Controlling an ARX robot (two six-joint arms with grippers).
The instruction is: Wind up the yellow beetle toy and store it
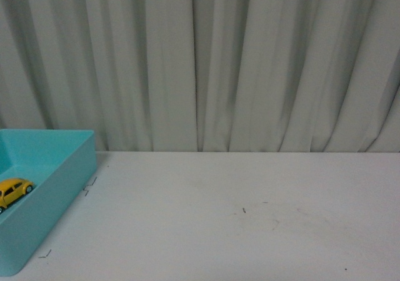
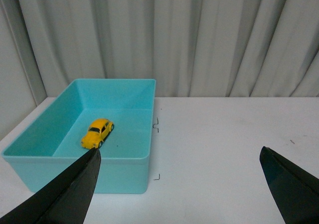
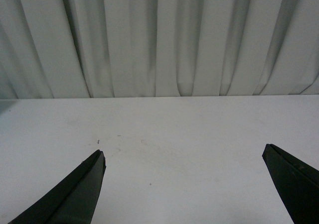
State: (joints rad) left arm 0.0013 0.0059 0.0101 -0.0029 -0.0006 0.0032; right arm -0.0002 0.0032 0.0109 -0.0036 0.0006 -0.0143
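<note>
The yellow beetle toy rests on its wheels on the floor of a turquoise bin at the table's left edge. My left gripper is open, held back from the bin over bare table, with nothing between its dark fingers. My right gripper is also open and empty above the white tabletop. Neither arm shows in the front view.
A white table runs up to a pleated grey-white curtain at the back. Small black corner marks sit on the table beside the bin. A faint scuff and speck mark the middle.
</note>
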